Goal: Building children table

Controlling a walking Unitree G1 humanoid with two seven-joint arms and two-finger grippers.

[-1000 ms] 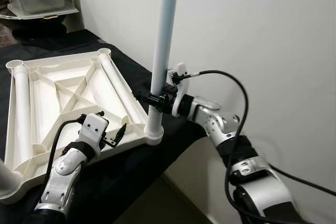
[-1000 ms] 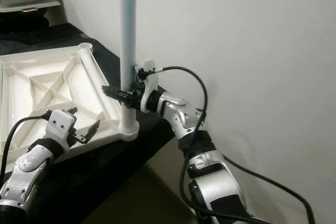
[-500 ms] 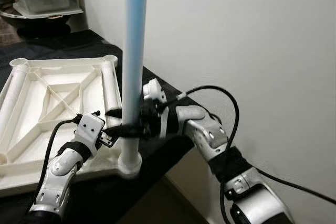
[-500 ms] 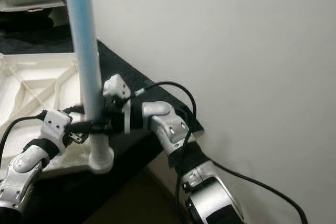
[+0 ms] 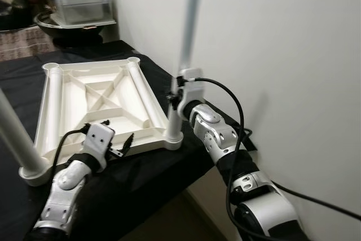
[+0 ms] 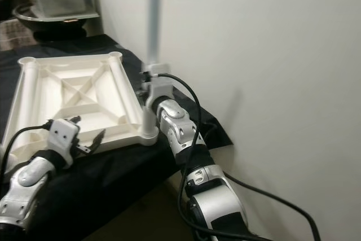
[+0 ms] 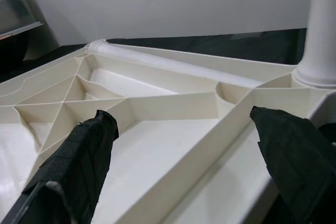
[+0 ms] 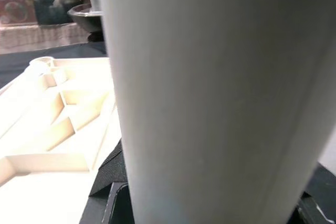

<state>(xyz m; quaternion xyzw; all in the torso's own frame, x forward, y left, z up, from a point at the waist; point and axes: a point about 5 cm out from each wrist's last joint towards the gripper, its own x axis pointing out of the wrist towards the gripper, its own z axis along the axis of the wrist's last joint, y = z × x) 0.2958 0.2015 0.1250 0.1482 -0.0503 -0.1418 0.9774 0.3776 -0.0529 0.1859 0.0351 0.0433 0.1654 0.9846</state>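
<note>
The white children's table top point(image 5: 141, 91) lies upside down on a black cloth. A pale leg point(image 5: 189, 32) stands upright in its near right corner socket point(image 5: 174, 137). My right gripper point(image 5: 174, 96) is shut on the lower part of this leg, which looms close in the right wrist view point(image 8: 210, 103). A second leg point(image 5: 14, 134) stands in the near left corner. My left gripper point(image 5: 119, 134) is open at the top's front rim, and its fingers point(image 7: 73, 166) straddle the ribbed underside point(image 7: 173, 103) without touching it.
A clear plastic box point(image 5: 79, 7) and a dark bowl point(image 5: 62, 26) sit at the far end of the bench. A white wall point(image 5: 282, 55) runs close along the right. The black cloth point(image 5: 152, 167) ends at the bench's edge near the right arm.
The camera has pulled back and turned, bringing the whole top and the second leg into view. My right gripper stays on the leg, now gripping from the near side. The left gripper stays open.
</note>
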